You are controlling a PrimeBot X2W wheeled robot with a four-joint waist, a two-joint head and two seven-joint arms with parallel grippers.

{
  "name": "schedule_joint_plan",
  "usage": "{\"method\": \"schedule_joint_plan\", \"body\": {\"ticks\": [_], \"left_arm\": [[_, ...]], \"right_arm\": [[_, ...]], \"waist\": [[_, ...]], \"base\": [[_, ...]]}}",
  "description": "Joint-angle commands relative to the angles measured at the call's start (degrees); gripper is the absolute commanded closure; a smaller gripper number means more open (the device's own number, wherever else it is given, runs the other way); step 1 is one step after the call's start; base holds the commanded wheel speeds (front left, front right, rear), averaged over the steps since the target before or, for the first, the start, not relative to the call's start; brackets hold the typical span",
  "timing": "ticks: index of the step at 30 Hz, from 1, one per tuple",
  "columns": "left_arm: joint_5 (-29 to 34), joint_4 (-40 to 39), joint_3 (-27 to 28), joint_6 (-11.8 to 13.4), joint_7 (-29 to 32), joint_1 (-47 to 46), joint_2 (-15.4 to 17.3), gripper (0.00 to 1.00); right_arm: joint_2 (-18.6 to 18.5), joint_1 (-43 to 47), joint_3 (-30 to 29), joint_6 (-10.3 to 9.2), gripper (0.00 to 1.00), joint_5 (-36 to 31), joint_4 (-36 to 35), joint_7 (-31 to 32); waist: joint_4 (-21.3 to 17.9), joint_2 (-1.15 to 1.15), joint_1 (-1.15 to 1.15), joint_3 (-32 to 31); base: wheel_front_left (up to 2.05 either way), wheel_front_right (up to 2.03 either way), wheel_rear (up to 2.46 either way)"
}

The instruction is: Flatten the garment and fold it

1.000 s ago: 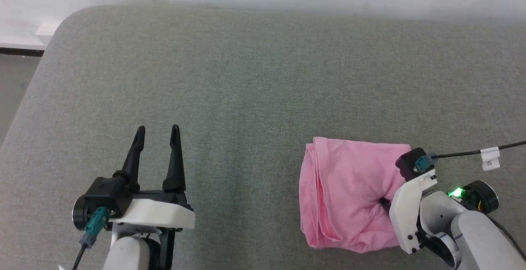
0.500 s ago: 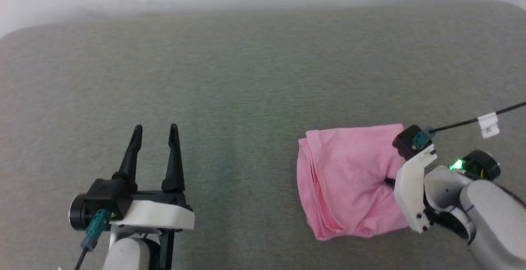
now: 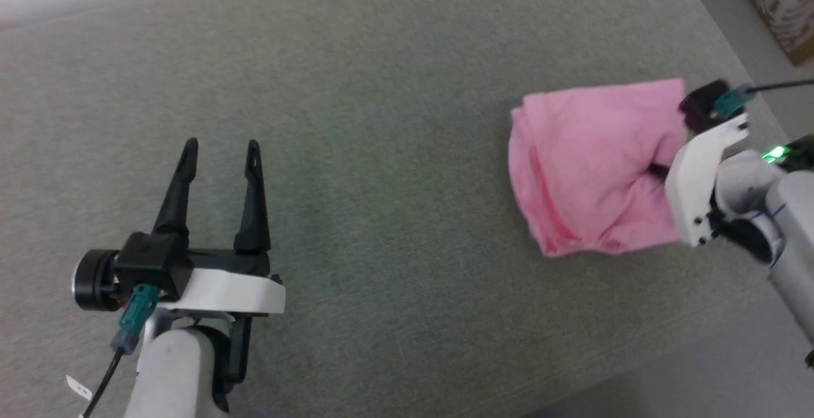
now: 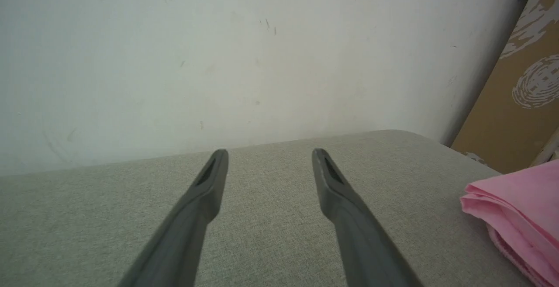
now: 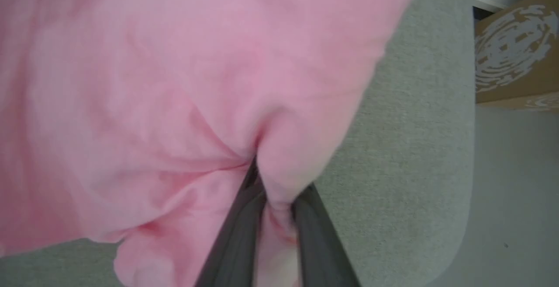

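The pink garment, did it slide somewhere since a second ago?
Yes. The camera turned too, but the garment, pinched in the right gripper, has slid rightward: it now lies much nearer the right edge of the table.

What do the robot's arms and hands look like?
Each has two long black fingers on a black-and-white wrist and a pale grey arm. The left tool has a teal plug with a black cable; the right tool too, plus a green light.
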Motion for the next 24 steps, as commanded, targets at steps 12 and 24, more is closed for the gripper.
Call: {"method": "schedule_joint_plan", "body": {"ticks": [12, 24], "left_arm": [[2.94, -8.99, 0.67, 2.41, 4.59, -0.71, 3.27, 0.0], [3.08, -12.07, 0.36, 3.12, 6.46, -0.54, 3.83, 0.0]], "right_arm": [[-5.79, -12.54, -1.45, -0.12, 1.0, -0.89, 17.63, -9.63], [-6.67, -17.96, -5.73, -0.12, 0.0, -2.89, 31.05, -18.73]], "waist": [[-2.67, 0.0, -0.01, 14.83], [0.51, 0.0, -0.01, 15.62]], "base": [[0.0, 0.0, 0.0], [0.0, 0.0, 0.0]]}}
